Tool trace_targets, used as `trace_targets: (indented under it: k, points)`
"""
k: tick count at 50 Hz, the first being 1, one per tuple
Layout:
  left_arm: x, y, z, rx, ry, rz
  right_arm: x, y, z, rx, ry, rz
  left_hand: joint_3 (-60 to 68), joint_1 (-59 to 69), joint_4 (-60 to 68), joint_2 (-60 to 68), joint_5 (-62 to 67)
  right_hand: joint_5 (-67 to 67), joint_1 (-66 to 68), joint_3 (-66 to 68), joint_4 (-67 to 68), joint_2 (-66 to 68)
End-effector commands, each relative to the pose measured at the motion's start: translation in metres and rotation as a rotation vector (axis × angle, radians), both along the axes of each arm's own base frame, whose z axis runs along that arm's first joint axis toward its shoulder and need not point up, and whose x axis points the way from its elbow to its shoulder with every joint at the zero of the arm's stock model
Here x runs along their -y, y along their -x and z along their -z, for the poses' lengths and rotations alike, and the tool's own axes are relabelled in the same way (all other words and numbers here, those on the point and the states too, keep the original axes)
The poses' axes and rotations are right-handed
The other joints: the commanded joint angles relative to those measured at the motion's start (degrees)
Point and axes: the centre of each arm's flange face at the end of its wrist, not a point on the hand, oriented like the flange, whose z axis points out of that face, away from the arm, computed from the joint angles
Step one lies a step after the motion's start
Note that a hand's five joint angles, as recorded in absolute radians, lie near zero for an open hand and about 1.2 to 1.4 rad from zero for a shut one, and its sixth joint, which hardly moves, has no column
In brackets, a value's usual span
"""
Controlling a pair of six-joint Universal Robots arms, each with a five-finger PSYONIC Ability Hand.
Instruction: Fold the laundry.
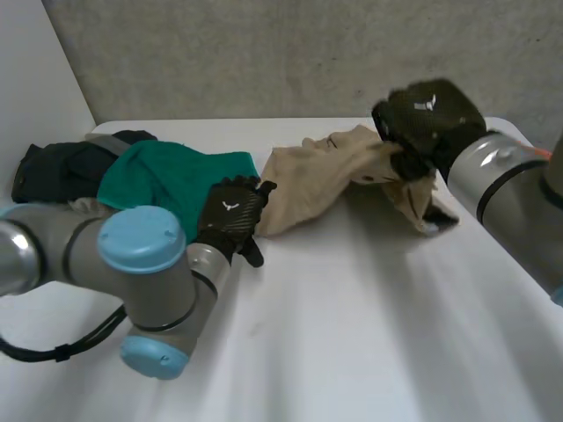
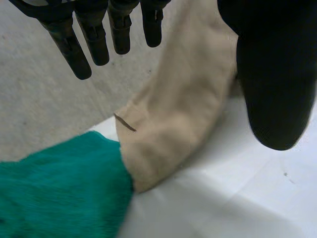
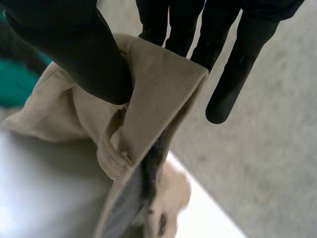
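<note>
Right hand (image 1: 427, 119) has the beige cloth (image 1: 308, 185) by the end on its own side. The thumb squeezes a folded edge against the fingers (image 3: 153, 20), and that end is held up over the table (image 1: 369, 316). The cloth's other end lies flat, touching a green cloth (image 1: 167, 180). Left hand (image 1: 230, 211) is right at that end, fingers (image 2: 74, 49) straight and spread, thumb well apart, gripping nothing. Dark clothes (image 1: 53, 167) sit just past the green one.

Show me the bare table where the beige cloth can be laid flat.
Bare: the table in front of the beige cloth, from the left hand across to the right edge. Crowded: far left, where green cloth and dark clothes pile.
</note>
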Motion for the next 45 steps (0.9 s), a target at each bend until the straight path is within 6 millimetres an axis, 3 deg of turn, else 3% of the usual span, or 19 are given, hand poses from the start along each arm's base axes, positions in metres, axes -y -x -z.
trace_targets:
  k: [1, 4, 8, 10, 12, 16, 19, 24, 25, 31, 34, 37, 45]
  points:
    - [0.013, 0.023, 0.017, -0.030, -0.111, 0.000, -0.034, -0.013, -0.032, 0.070, 0.065, -0.077, -0.5, 1.2, 0.1, -0.3, -0.4, 11.6, 16.5, 11.6, 11.2, 12.3]
    - [0.023, 0.028, 0.026, -0.055, -0.158, -0.034, -0.040, -0.015, -0.035, 0.077, 0.072, -0.086, 6.2, 7.9, 6.8, 6.4, 6.3, 11.6, 16.5, 11.6, 11.2, 12.3]
    - [0.033, 0.023, 0.029, -0.066, -0.179, -0.140, -0.039, -0.011, -0.033, 0.070, 0.067, -0.070, 66.9, 68.7, 67.5, 67.1, 67.1, 11.6, 16.5, 11.6, 11.2, 12.3]
    - [0.036, 0.018, 0.028, -0.061, -0.169, -0.192, -0.038, -0.010, -0.031, 0.063, 0.061, -0.070, 67.1, 68.8, 67.7, 67.3, 67.2, 11.6, 16.5, 11.6, 11.2, 12.3]
    - [0.040, 0.007, 0.012, -0.064, -0.135, -0.274, -0.038, -0.009, -0.029, 0.058, 0.055, -0.068, 67.1, 68.8, 67.7, 67.3, 67.2, 11.6, 16.5, 11.6, 11.2, 12.3]
    - [0.049, -0.034, -0.046, -0.126, -0.061, -0.373, -0.023, 0.002, -0.028, 0.041, 0.067, -0.018, 67.1, 68.8, 67.7, 67.3, 67.2, 11.6, 16.5, 11.6, 11.2, 12.3]
    - [0.041, -0.055, -0.086, -0.168, -0.012, -0.351, -0.007, 0.015, -0.033, 0.038, 0.083, 0.037, 67.1, 68.8, 67.7, 67.3, 67.2, 11.6, 16.5, 11.6, 11.2, 12.3]
    - [0.009, -0.075, -0.146, -0.173, 0.120, -0.230, -0.002, 0.029, -0.054, 0.014, 0.145, 0.079, 67.1, 68.8, 67.7, 67.3, 67.2, 11.6, 16.5, 11.6, 11.2, 12.3]
    - [-0.006, -0.087, -0.176, -0.161, 0.219, -0.199, -0.004, 0.031, -0.058, 0.009, 0.153, 0.083, 67.1, 68.8, 67.7, 67.3, 67.2, 11.6, 16.5, 11.6, 11.2, 12.3]
    - [-0.037, -0.107, -0.226, -0.132, 0.419, -0.150, -0.008, 0.047, -0.081, -0.052, 0.179, 0.125, 67.1, 68.8, 67.7, 67.3, 67.2, 11.6, 16.5, 11.6, 11.2, 12.3]
    - [-0.042, -0.108, -0.233, -0.124, 0.449, -0.134, -0.009, 0.053, -0.087, -0.087, 0.166, 0.137, 67.1, 68.8, 67.7, 67.3, 67.2, 11.6, 16.5, 11.6, 11.2, 12.3]
    - [-0.038, -0.105, -0.225, -0.101, 0.423, -0.125, -0.007, 0.056, -0.086, -0.113, 0.139, 0.144, 67.1, 68.8, 67.7, 67.3, 67.2, 11.6, 16.5, 11.6, 11.2, 12.3]
    - [0.014, -0.085, -0.167, 0.068, 0.309, -0.121, 0.046, 0.043, -0.038, -0.187, 0.008, 0.151, 67.1, 68.8, 67.7, 67.3, 67.2, 11.6, 16.5, 11.6, 11.2, 12.3]
